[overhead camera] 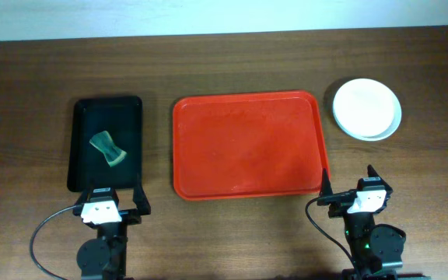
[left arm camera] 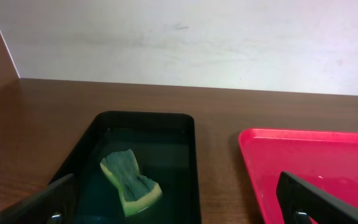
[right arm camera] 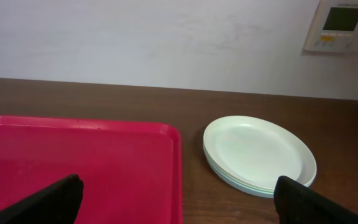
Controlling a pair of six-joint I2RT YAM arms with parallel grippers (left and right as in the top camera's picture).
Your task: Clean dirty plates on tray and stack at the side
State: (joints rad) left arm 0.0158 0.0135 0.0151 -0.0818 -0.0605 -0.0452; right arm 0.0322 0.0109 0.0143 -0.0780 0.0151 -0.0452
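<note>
Office-like room: wooden table (overhead camera: pixel 232 233), plain white wall (right arm camera: pixel 135 43), mounted control panel (right arm camera: pixel 344 25).

Table (overhead camera: pixel 232 233) with black tray (overhead camera: pixel 127 124), tray (overhead camera: pixel 247 148), plates (overhead camera: pixel 366 107)

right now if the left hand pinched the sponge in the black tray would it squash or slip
The sponge would probably squash: it looks like soft foam under a green scouring layer. Being foam, it is likely light. It might be wet and slippery, since the black tray floor looks glossy, though that's unsure.

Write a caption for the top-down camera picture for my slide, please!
Plates stacked right of the orange-red tray; a sponge lies in the black tray at left.
</note>
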